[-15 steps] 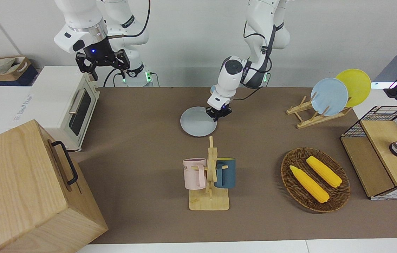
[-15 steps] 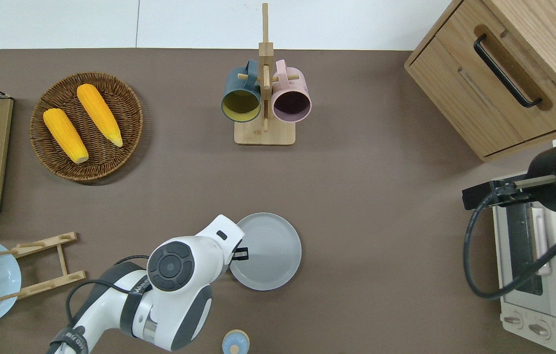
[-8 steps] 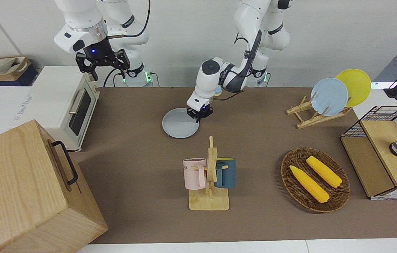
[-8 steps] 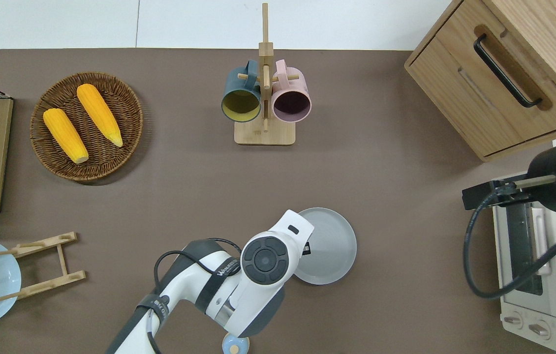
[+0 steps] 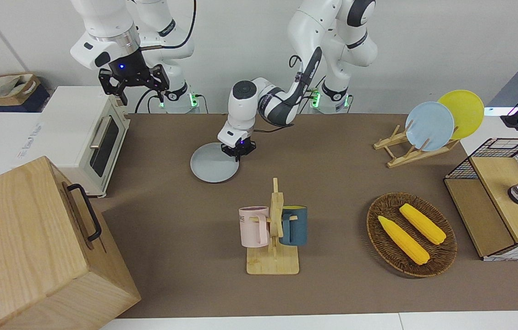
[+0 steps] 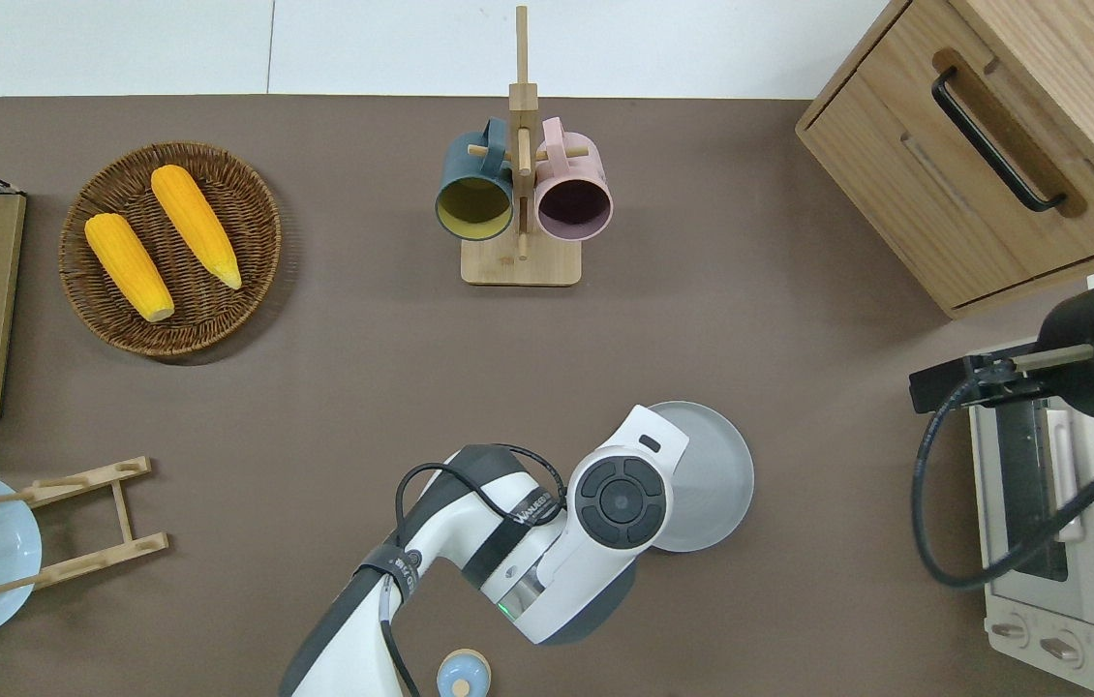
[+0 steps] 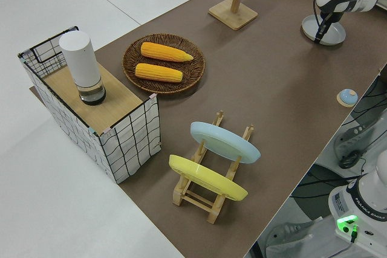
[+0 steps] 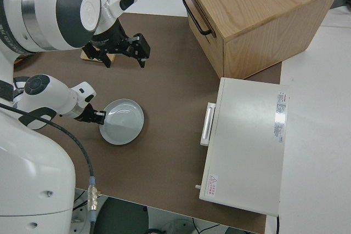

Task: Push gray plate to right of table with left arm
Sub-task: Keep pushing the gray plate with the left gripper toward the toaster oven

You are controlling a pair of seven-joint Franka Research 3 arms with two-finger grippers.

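Gray plate [image 5: 213,163] sits mid-table [image 5: 332,293], with the left gripper [image 5: 238,151] at its rim; its fingers are closed. You have room left toward the toaster oven [image 5: 85,137].

left gripper [image 5: 238,151] lowered, wrist bent down, right arm [image 5: 117,41] parked

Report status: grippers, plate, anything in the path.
Left gripper down at the pale bluish-gray round plate, pushing. Right gripper parked, open. Bare brown table mat up to white toaster oven.

Pale bluish-gray plate [image 5: 213,163] on plain brown table [image 5: 341,178]; yellow corn [image 5: 403,239].
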